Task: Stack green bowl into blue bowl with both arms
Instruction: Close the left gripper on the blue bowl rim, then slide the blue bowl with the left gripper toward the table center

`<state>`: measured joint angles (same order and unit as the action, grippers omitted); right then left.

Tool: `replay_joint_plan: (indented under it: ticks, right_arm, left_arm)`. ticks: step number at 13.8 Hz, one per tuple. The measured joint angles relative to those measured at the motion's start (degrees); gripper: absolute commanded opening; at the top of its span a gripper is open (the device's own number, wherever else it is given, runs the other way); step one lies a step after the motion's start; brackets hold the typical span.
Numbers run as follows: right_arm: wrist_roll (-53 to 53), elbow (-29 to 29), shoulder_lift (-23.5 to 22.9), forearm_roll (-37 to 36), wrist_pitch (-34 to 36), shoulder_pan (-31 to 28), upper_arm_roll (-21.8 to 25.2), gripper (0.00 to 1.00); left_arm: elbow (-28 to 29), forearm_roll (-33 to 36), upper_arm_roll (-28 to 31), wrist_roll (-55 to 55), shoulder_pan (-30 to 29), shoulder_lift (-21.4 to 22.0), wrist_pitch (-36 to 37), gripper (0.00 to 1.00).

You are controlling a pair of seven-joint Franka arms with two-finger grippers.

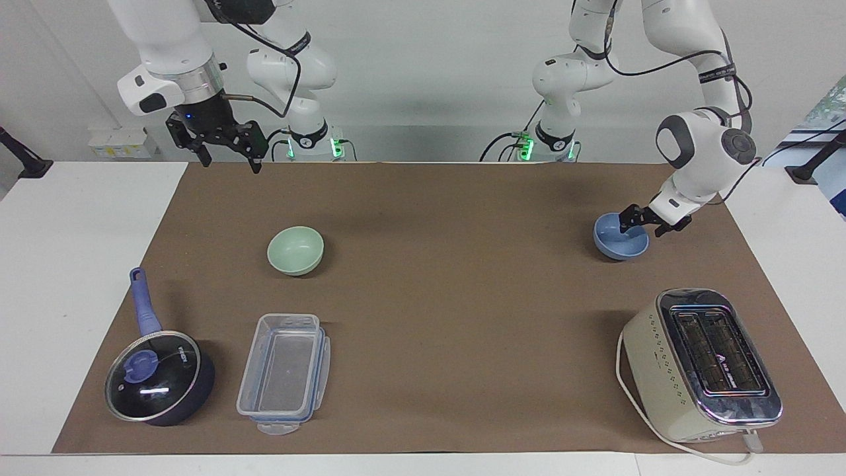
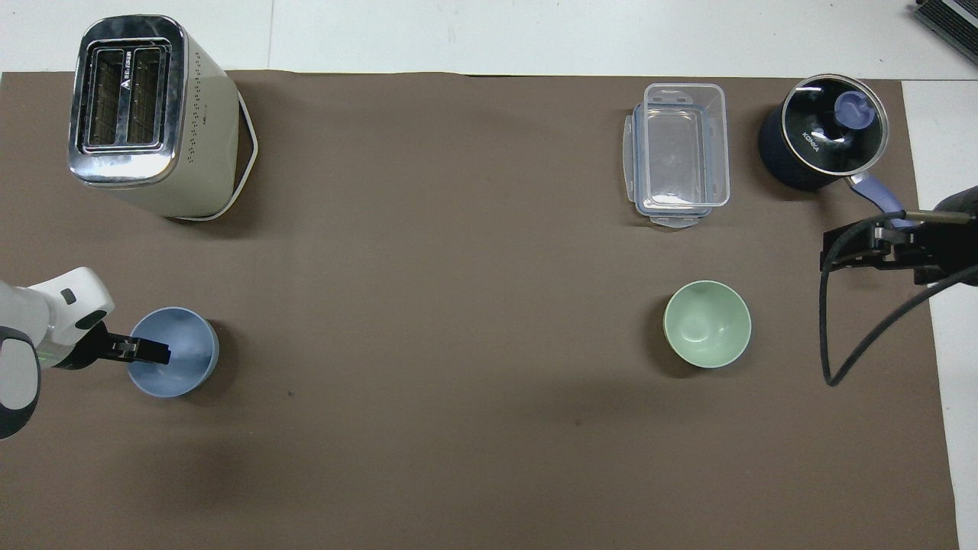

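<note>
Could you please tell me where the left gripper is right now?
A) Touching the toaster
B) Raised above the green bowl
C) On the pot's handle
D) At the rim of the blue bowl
D: the left gripper straddles the rim of the blue bowl, which still sits on the mat, at the edge toward the left arm's end of the table.
</note>
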<state>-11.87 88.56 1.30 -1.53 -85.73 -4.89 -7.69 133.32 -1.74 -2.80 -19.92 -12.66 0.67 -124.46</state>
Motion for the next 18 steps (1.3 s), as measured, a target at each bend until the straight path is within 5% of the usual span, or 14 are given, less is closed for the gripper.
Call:
replay_joint_plan:
  ticks: [3,5,18]
  right_arm:
    - [0.0,0.0,0.0,0.0,0.0,0.0,0.0,1.0]
    - [0.0,0.0,0.0,0.0,0.0,0.0,0.0,1.0]
    - [0.0,0.0,0.0,0.0,0.0,0.0,0.0,1.0]
  left_arm:
    - [1.8,0.0,-0.2,0.0,0.0,-0.4,-1.9,0.27]
    - [2.0,-0.1,-0.3,-0.1,0.0,-0.4,-2.0,0.04]
    - [0.5,-2.8,-0.3,-0.3,-0.4,0.1,0.9,0.0]
